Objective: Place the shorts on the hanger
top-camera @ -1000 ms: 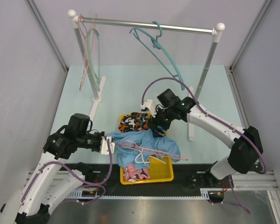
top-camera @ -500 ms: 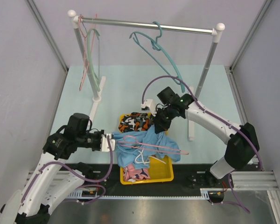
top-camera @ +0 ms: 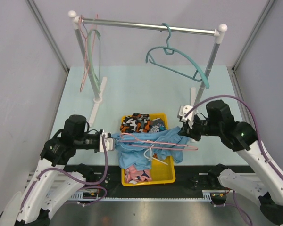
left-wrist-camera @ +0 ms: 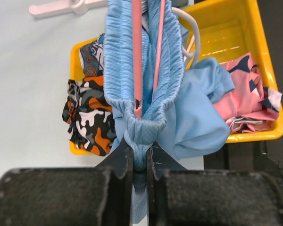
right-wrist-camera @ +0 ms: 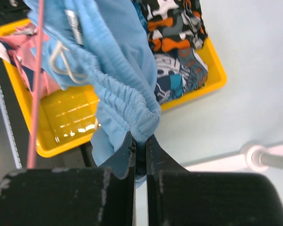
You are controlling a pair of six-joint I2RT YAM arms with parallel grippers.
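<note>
from above, the left claw (top-camera: 107,141) and the right claw (top-camera: 183,130) are each pinched shut on one end of the waistband of the shorts (top-camera: 153,140), which hang stretched between them over the yellow bin (top-camera: 169,178), with the pink hanger (top-camera: 170,147) lying along the fabric. in the left wrist view the left claw (left-wrist-camera: 139,153) is clamped on the near end of the waistband, and the hanger (left-wrist-camera: 137,47) wire runs inside the open waist of the shorts (left-wrist-camera: 118,56). in the right wrist view the right claw (right-wrist-camera: 140,141) grips the gathered band of the shorts (right-wrist-camera: 118,52), with the hanger (right-wrist-camera: 37,94) wire off to the left, apart from the claw.
</note>
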